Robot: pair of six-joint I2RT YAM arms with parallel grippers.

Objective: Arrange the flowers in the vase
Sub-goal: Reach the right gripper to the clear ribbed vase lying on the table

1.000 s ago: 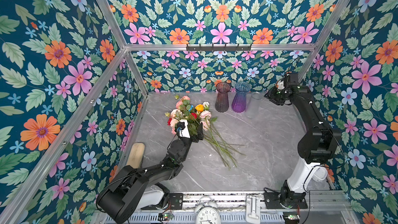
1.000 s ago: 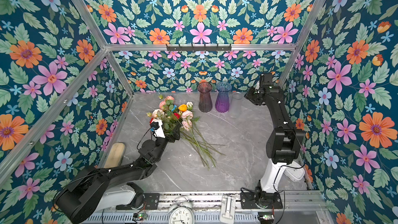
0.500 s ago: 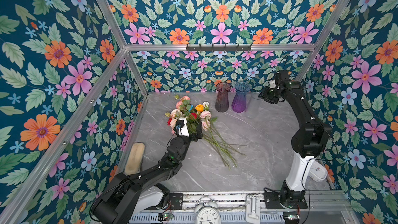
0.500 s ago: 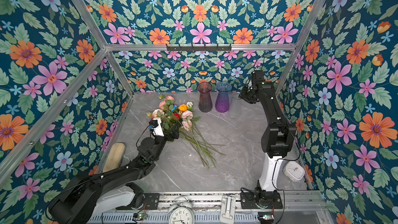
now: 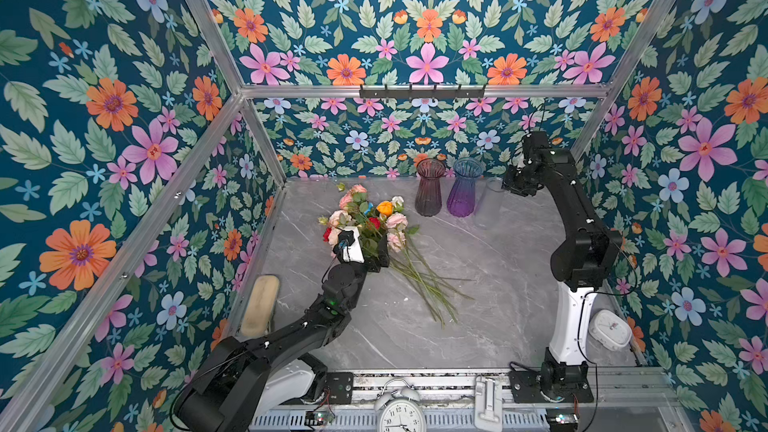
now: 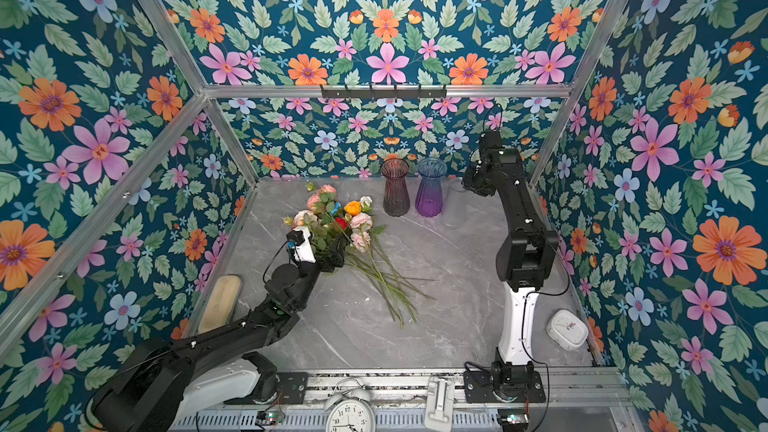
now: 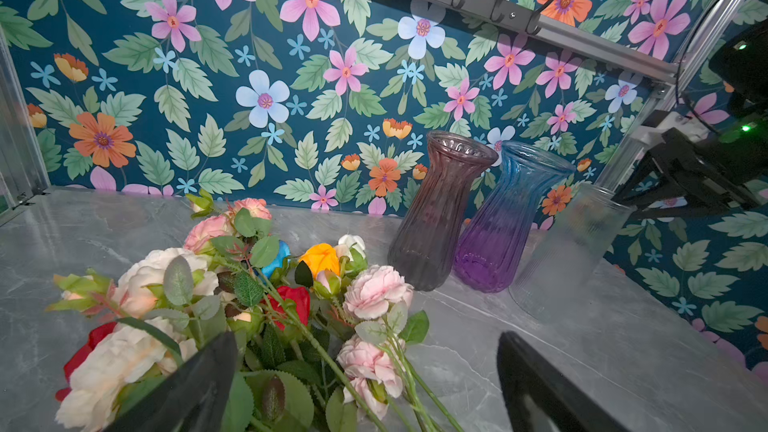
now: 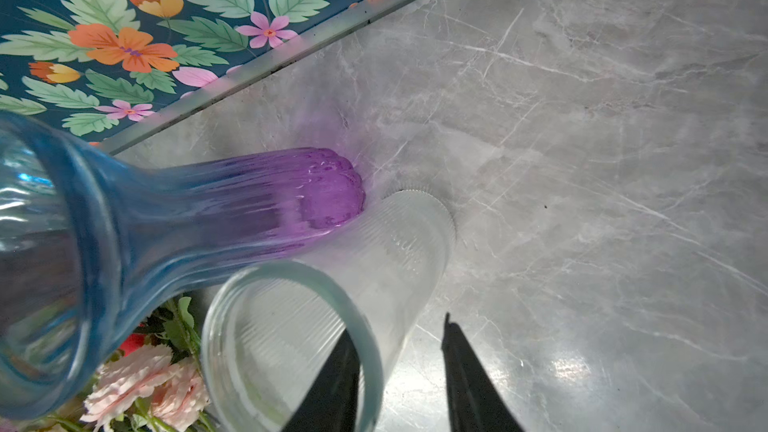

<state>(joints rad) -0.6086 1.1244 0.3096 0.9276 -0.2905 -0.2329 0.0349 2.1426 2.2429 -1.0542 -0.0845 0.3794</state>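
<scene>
- Grey marble desk (image 5: 498,284): we see the flowers (image 5: 390,222) lying bunched near the purple vase (image 5: 462,201).
- Left jaws spread wide over the bunch.
- Right jaws, parted, straddle the rim of the clear vase (image 8: 395,243) beside it.

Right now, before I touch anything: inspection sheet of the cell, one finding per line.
Surface: grey marbled tabletop.
Job's things: flowers lie bunched on the tabletop, none in a vase; red-brown vase, blue-purple vase and clear vase stand in a row at its far edge.
Clutter: alarm clock on the front rail; white clock by the right arm; tan pad at the left edge.
Grippers: left gripper open over the flowers, holding nothing; right gripper open, straddling the clear vase's rim.
Cables: black cable arcs beside the right arm.
Surroundings: floral wallpaper, aluminium frame, hook rail.
</scene>
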